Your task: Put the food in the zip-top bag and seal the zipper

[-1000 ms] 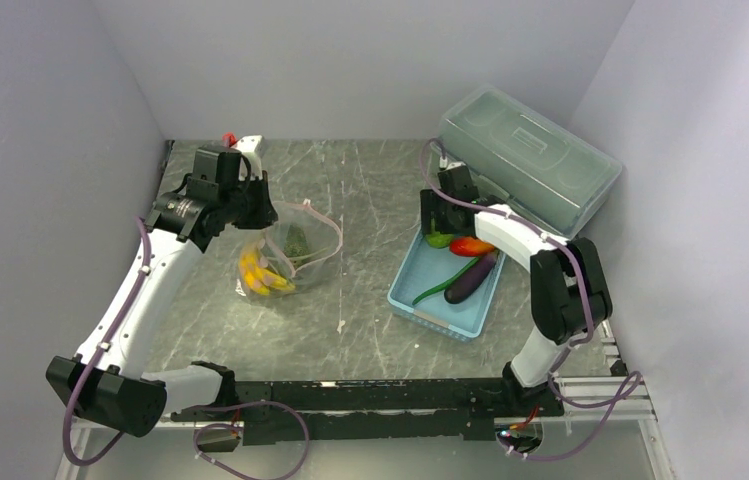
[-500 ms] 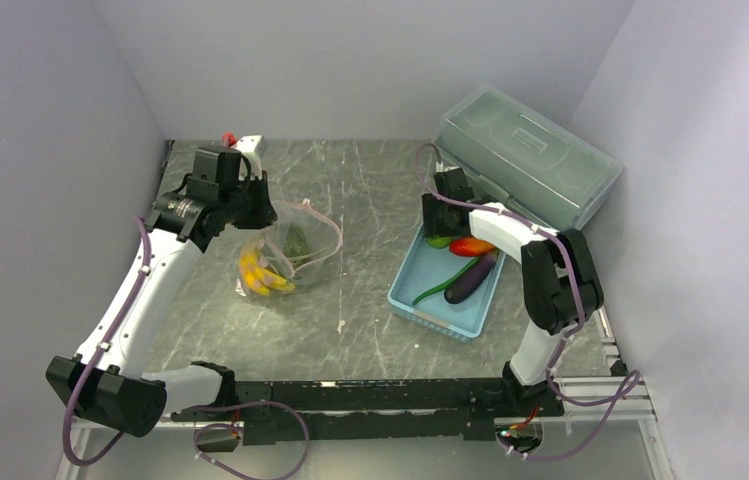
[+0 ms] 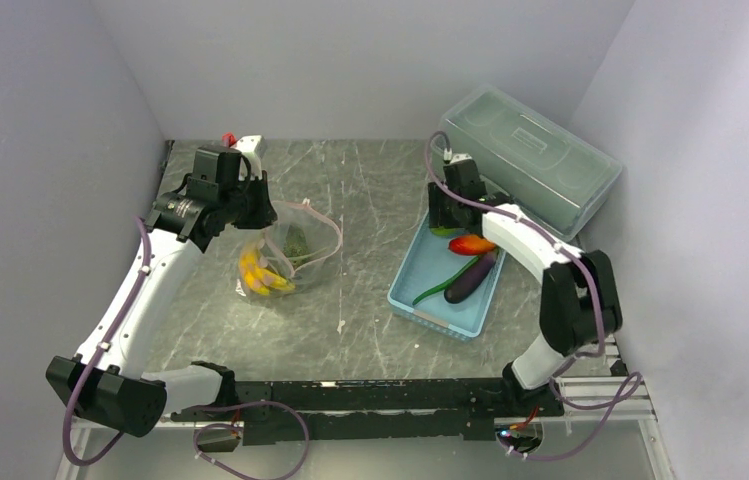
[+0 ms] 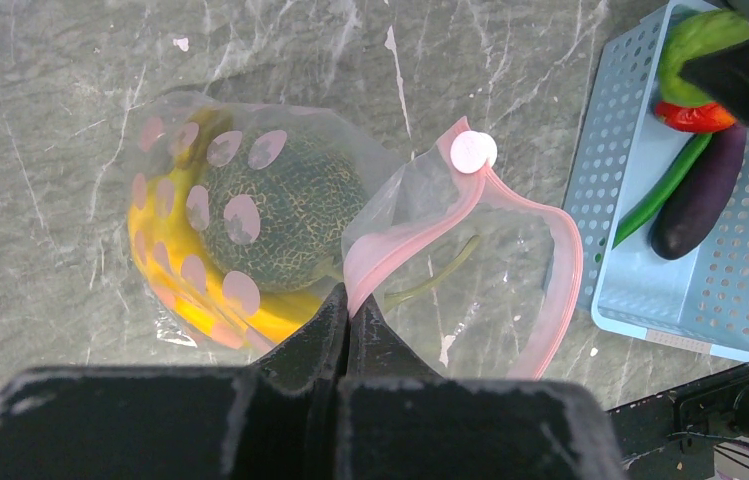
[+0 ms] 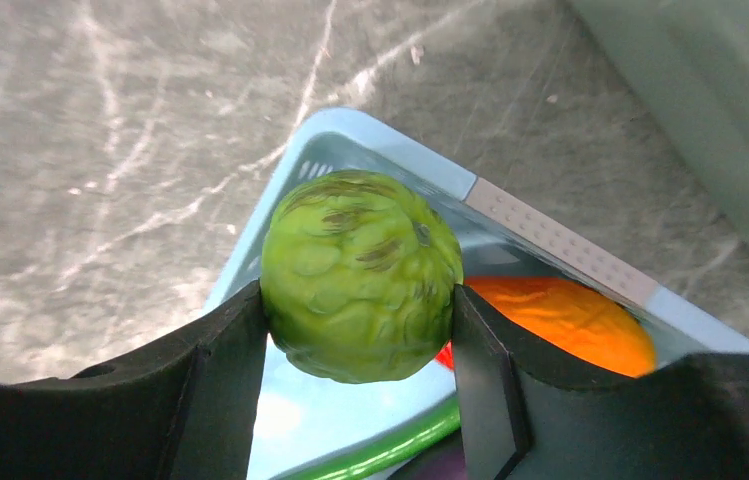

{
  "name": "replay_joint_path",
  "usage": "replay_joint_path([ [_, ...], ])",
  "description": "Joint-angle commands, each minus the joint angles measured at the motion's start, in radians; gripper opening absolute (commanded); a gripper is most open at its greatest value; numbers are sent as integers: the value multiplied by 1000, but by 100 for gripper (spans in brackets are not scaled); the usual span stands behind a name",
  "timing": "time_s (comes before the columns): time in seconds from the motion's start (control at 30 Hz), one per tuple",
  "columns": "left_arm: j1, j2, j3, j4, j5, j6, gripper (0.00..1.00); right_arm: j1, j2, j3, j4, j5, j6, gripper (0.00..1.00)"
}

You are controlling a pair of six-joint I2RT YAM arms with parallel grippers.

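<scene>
The clear zip-top bag (image 4: 420,230) lies on the table with its pink zipper (image 4: 560,270) open in a loop. Inside it are yellow bananas (image 4: 165,290) and the dark-green netted melon (image 4: 290,205). My left gripper (image 4: 348,308) is shut on the bag's pink mouth edge; it also shows in the top view (image 3: 260,215). My right gripper (image 5: 358,330) is shut on the lime-green fruit (image 5: 360,275) and holds it above the light blue basket (image 5: 370,140). The orange-red piece (image 3: 472,244), purple eggplant (image 3: 472,280) and thin green vegetable (image 3: 445,283) lie in the basket (image 3: 430,315).
A big translucent grey-green lidded box (image 3: 528,155) stands at the back right, just behind the basket. A small red and white part (image 3: 240,141) sits on my left arm's wrist. Grey walls close in the table on three sides.
My right gripper has lifted the lime-green fruit up out of the basket. The left gripper and the bag have not moved.
</scene>
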Motion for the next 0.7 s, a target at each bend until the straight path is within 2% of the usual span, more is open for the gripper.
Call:
replay_joint_path([
  [0.0,4,-12,0,34,-5,19,0,5,-145,20,-11,-3,16,24],
  [0.3,5,-10,0,33,-3,18,0,74,-332,25,-11,-131,32,24],
  [0.67,4,-13,-3,36,-5,16,0,291,-448,69,69,-266,21,25],
])
